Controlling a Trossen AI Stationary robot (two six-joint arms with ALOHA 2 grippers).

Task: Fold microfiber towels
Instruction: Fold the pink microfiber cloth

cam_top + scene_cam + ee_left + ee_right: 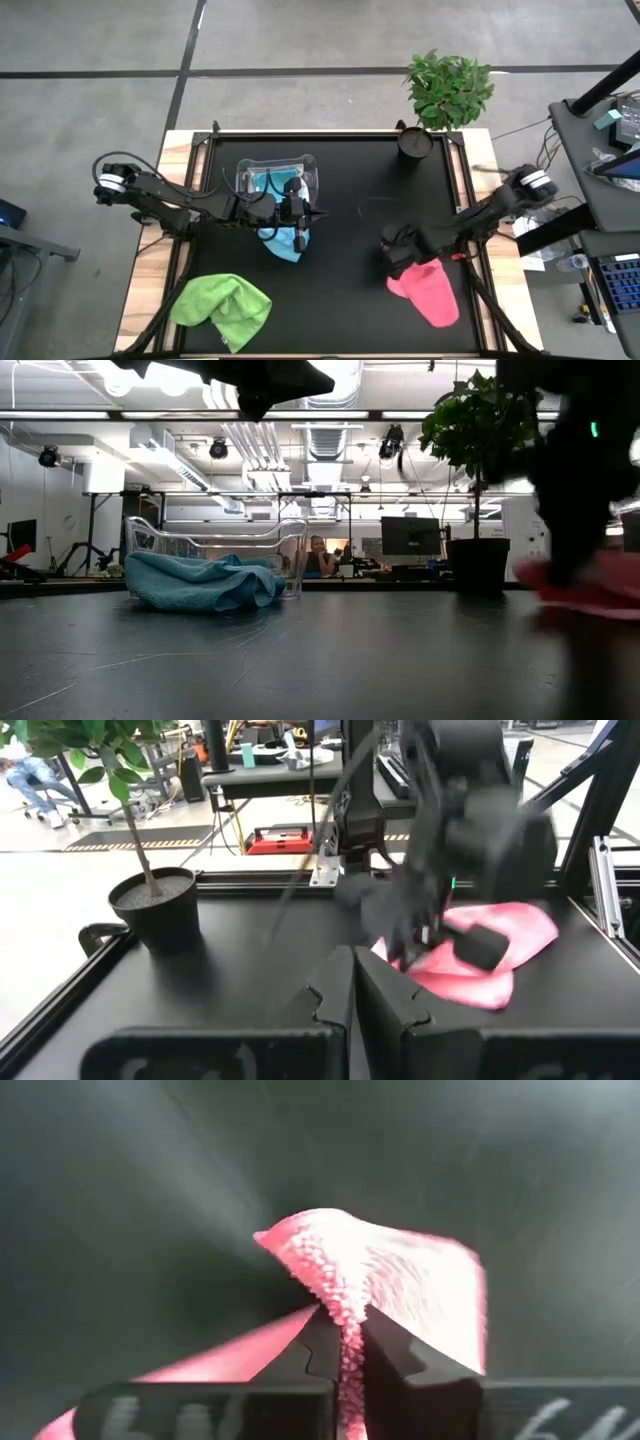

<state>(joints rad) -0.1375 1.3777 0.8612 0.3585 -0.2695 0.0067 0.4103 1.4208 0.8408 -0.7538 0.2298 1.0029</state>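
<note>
Right hand (345,1342) low over the right half of the black surface (350,290), fingers pinched together on a raised fold of the pink towel (400,1285); cloth ridge visibly caught between the two fingertips in the right wrist view. Grip at an edge fold rather than mid-cloth, probably to lift one side over the rest for a fold. Remainder of pink towel flat on the surface, trailing toward the near right edge.

Left hand (352,982) near the clear plastic tub (305,172), left of centre; fingers pressed together, nothing visibly between them in the left wrist view. Likely parked there while the other arm works.

Light blue towel (285,243) draped out of the tub's near side onto the surface, bunched, unfolded. Second patch of blue (268,183) visible inside the tub; cannot tell whether separate towel or same cloth.

Lime green towel (222,308) crumpled at the near left of the surface, well apart from both hands, unfolded.

Count: pink 1, green 1, blue at least 1; grey-white none visible. Tub 1. Potted plant (447,95) 1, far right corner.

Folded towels so far, judged: none.
</note>
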